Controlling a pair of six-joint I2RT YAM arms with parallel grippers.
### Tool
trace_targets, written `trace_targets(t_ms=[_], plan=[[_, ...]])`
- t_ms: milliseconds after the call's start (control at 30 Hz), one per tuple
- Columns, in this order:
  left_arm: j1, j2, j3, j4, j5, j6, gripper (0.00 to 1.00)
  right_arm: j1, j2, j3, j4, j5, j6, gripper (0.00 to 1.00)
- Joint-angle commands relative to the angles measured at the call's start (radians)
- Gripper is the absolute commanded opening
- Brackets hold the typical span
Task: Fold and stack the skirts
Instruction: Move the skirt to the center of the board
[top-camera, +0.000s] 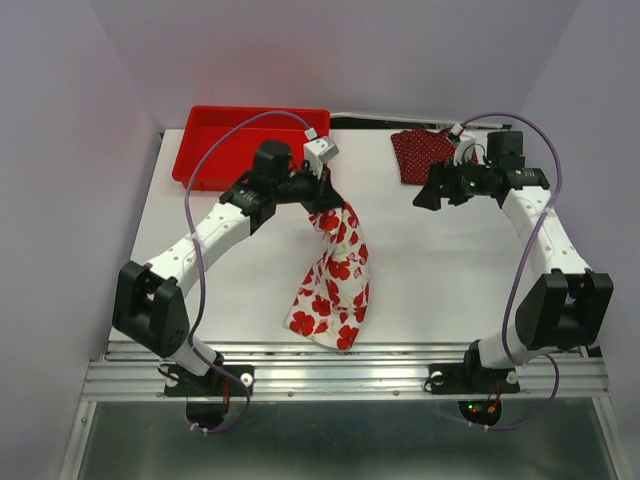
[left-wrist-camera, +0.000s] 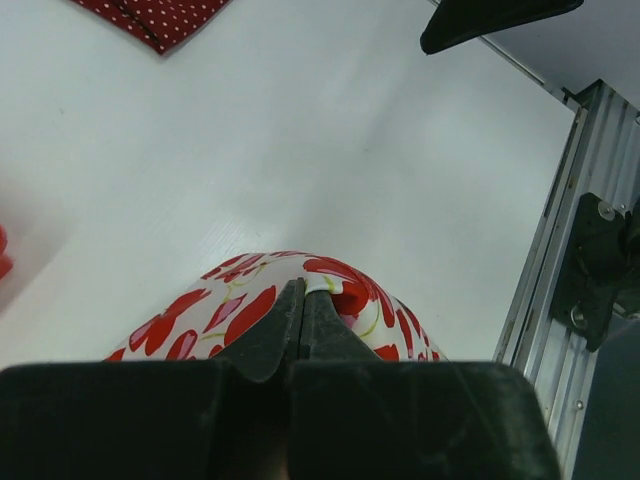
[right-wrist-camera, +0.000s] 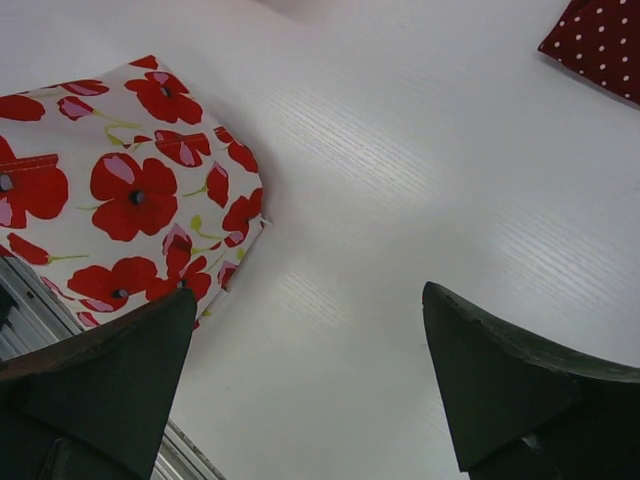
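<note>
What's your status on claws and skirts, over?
Left claw shut on floral skirt, one end raised. Right claw open, empty. Dotted skirt at far right. Nothing blocking.

Red tray (top-camera: 215, 150), table's (top-camera: 250, 290) far-left corner.

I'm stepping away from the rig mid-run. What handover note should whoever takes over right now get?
Left gripper: shut on the white cloth skirt with large red flowers, holding one end up. The other end trails on the white table near its front edge.
Right gripper: open and holding nothing, close to the dark red polka-dot cloth skirt lying at the far right.
Done: nothing stacked yet. I cannot tell whether the polka-dot skirt is folded.
Left: fold the flowered skirt, then stack the two.
</note>
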Motion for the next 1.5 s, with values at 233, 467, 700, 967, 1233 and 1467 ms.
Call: trace_targets(t_ms=[233,467,700,967,1233,1467], plan=[[-0.021,0.063,0.226,-0.049,-0.167,0.027,0.0,-0.008,0.043,0.024,-0.052,-0.025,-0.035,1.0],[-0.033,0.038,0.105,0.032,-0.253,-0.391,0.0,0.043,-0.075,-0.107,0.107,-0.09,0.106,0.88],[-0.2,0.066,0.083,0.054,-0.31,-0.518,0.0,0.043,-0.055,-0.119,0.056,-0.027,0.048,0.84],[-0.364,0.196,0.079,0.104,-0.261,-0.429,0.22,0.023,-0.02,-0.033,0.062,0.205,0.088,0.85],[-0.374,0.039,0.01,0.1,-0.275,-0.157,0.82,-0.009,0.054,0.043,0.005,0.073,0.046,0.86],[0.021,-0.149,-0.125,-0.05,-0.152,-0.156,0.85,0.269,0.028,0.002,-0.01,0.187,-0.001,0.78]])
